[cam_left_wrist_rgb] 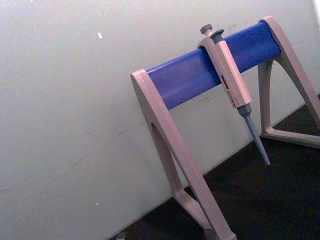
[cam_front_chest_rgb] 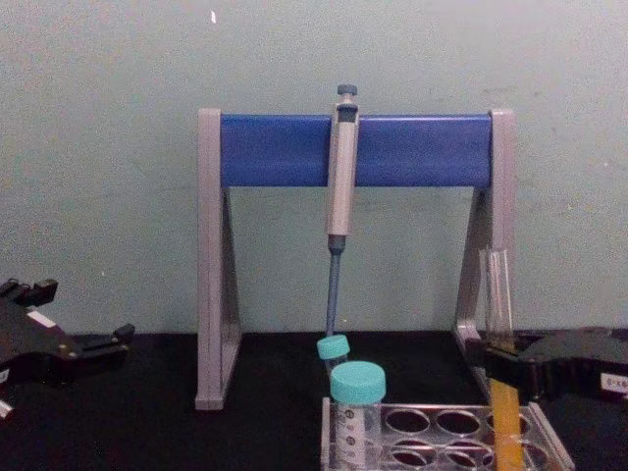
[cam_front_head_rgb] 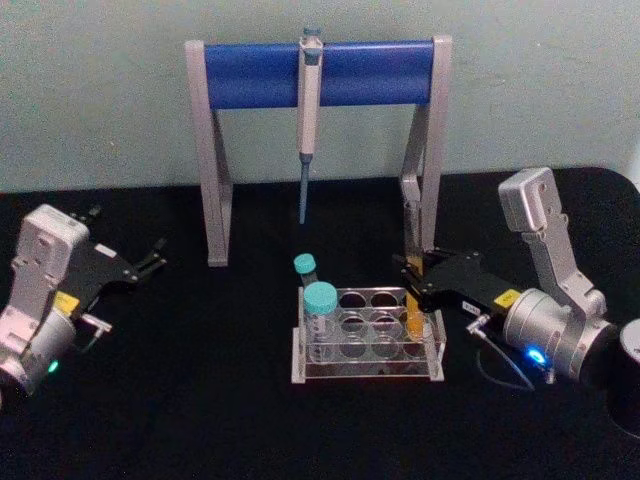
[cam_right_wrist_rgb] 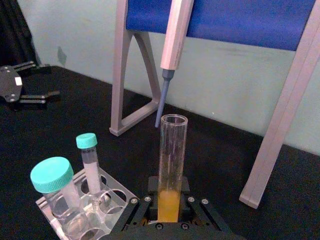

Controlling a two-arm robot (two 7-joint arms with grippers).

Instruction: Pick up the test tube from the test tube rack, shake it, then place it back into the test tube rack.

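The test tube stands upright with its lower end in a right-hand hole of the test tube rack, orange-yellow liquid in its lower part. My right gripper reaches in from the right and is shut on the tube just above the rack's top plate. In the right wrist view the test tube rises between the right gripper's jaws, with the rack beside it. The chest view shows the tube held by the right gripper over the rack. My left gripper is parked open at the far left.
A grey-and-blue pipette stand spans the table behind the rack, and a pipette hangs from its bar. Two teal-capped tubes stand in the rack's left column. A black object sits at the right edge.
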